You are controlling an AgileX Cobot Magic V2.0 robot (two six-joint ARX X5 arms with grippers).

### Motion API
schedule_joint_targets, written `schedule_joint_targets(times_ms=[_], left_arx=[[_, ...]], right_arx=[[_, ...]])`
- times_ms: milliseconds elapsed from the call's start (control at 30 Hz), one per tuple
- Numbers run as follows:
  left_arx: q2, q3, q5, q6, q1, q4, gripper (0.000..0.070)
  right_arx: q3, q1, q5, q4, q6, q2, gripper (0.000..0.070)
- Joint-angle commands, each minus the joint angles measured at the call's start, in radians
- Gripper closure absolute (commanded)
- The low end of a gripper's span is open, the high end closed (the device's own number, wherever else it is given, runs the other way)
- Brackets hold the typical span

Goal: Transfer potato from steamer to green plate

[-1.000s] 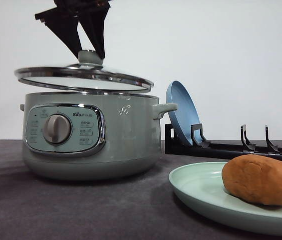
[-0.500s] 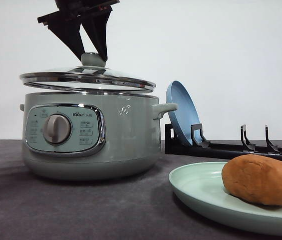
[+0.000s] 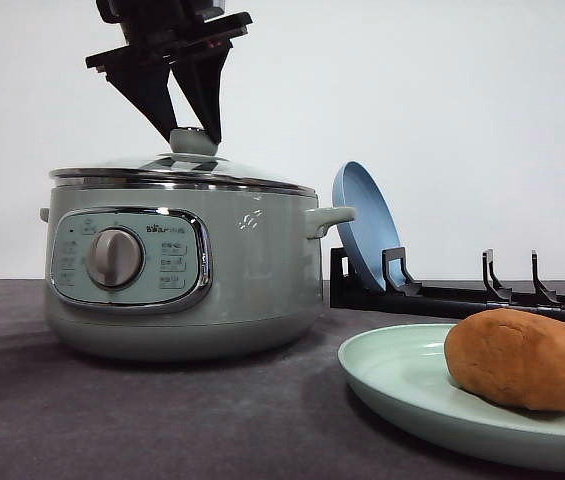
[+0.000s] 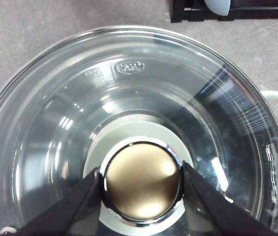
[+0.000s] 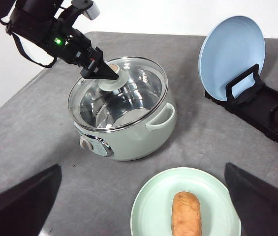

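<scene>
A plain white wall [image 3: 442, 120] backs the scene, with the corner of a white wall fitting at its upper right edge in the front view. Below it lies a dark grey, felt-like surface [image 3: 162, 420] that carries everything.

On the left of the surface stands the steamer [image 3: 182, 270], sage green, its control panel and grey dial facing the front camera. Its glass lid [image 3: 182, 172] sits level on the rim. The left end effector [image 3: 194, 135] comes down from above and its two black fingers [image 4: 77, 206] are closed on either side of the lid knob [image 4: 142, 181], gripping it; through the glass, the pot's steel interior shows.

Behind and to the right of the steamer, a black dish rack [image 3: 462, 295] holds a blue plate [image 3: 367, 225] leaning on edge in its left slot.

In the foreground on the right, the green plate [image 3: 402, 385] rests flat, and the potato [image 3: 522, 358] lies on it, well apart from the steamer.

The right end effector [image 5: 139, 231] hangs high over the plate, fingers spread wide and holding nothing.
</scene>
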Motion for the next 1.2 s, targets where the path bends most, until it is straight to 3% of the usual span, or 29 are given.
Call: schedule_joint_targets(times_ms=[0, 200, 333, 767, 833, 1033, 1167], left_arx=[[0.016, 0.025, 0.002, 0.006, -0.005, 0.034, 0.07], [0.022, 0.025, 0.009, 0.007, -0.005, 0.017, 0.07], [0.029, 0.025, 0.074, 0.01, -0.003, 0.007, 0.07], [0.032, 0.025, 0.078, 0.014, 0.008, 0.008, 0.0681], [0.032, 0.025, 0.078, 0.013, 0.008, 0.008, 0.0604], [0.03, 0.026, 0.078, 0.009, 0.008, 0.029, 0.0176], [0.011, 0.027, 0.078, 0.007, 0.014, 0.027, 0.0029]], right_arx=[[0.015, 0.006, 0.001, 0.004, 0.006, 0.006, 0.0], [0.015, 0.006, 0.001, 0.004, 0.006, 0.006, 0.0], [0.015, 0.006, 0.001, 0.004, 0.006, 0.006, 0.0], [0.015, 0.006, 0.001, 0.004, 0.006, 0.006, 0.0], [0.015, 0.006, 0.001, 0.004, 0.006, 0.006, 0.0], [0.015, 0.006, 0.001, 0.004, 0.007, 0.006, 0.0], [0.015, 0.006, 0.001, 0.001, 0.006, 0.006, 0.0]])
